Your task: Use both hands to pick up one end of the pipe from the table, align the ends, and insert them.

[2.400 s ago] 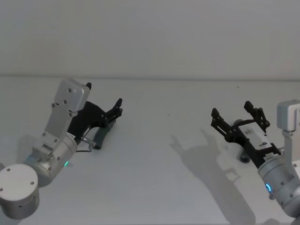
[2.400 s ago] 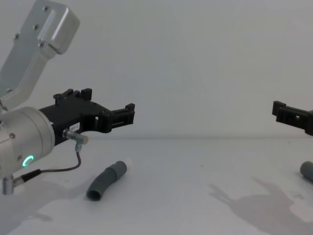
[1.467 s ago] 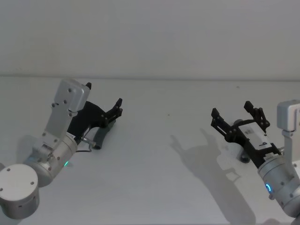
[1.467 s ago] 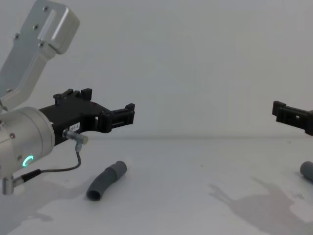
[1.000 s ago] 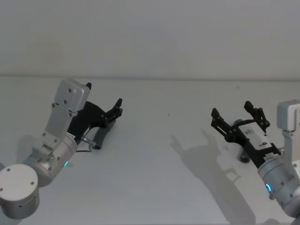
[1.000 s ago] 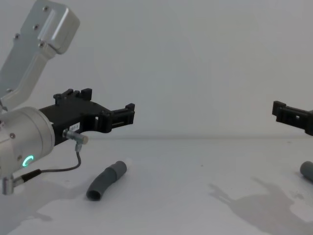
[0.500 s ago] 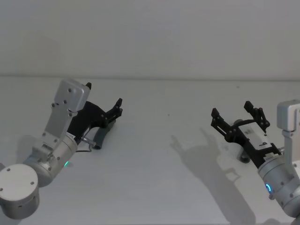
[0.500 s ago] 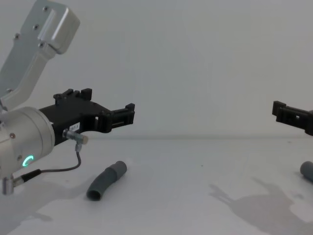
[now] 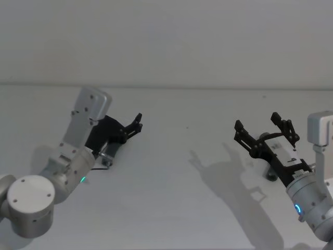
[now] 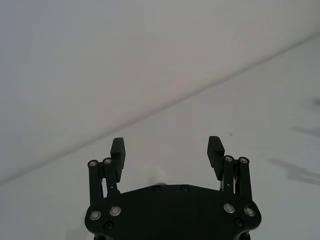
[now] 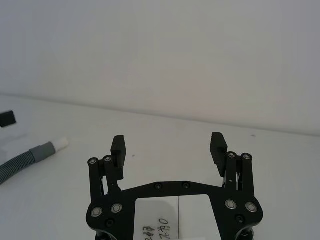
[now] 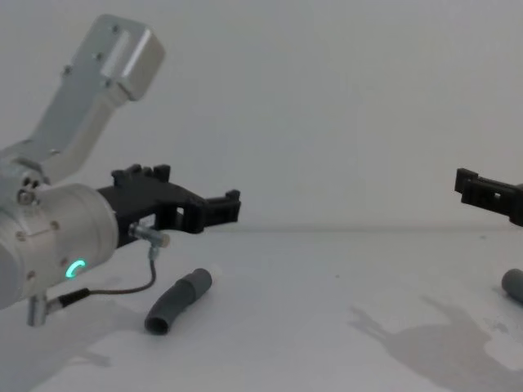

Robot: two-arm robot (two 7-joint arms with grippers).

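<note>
— Where do things stand?
— Both pieces lie on the surface (image 9: pixel 171 177), well apart. My left tool (image 10: pixel 167 145) hangs above the left pipe piece (image 12: pixel 176 302), jaws spread wide. My right tool (image 11: pixel 168 141), equally wide, hovers over the right pipe piece (image 12: pixel 513 284).
— Why so wide?
— To straddle each hose, I'd judge. The white tip (image 11: pixel 61 143) faces inward, handy for mating.

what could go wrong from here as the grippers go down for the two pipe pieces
1. The thin cable and its plug hang under the left gripper just above the left pipe piece; coming down, they could nudge it askew.
2. The right pipe piece lies under the body of the open right gripper, not between its fingers, so a straight descent would likely miss or press on it.
</note>
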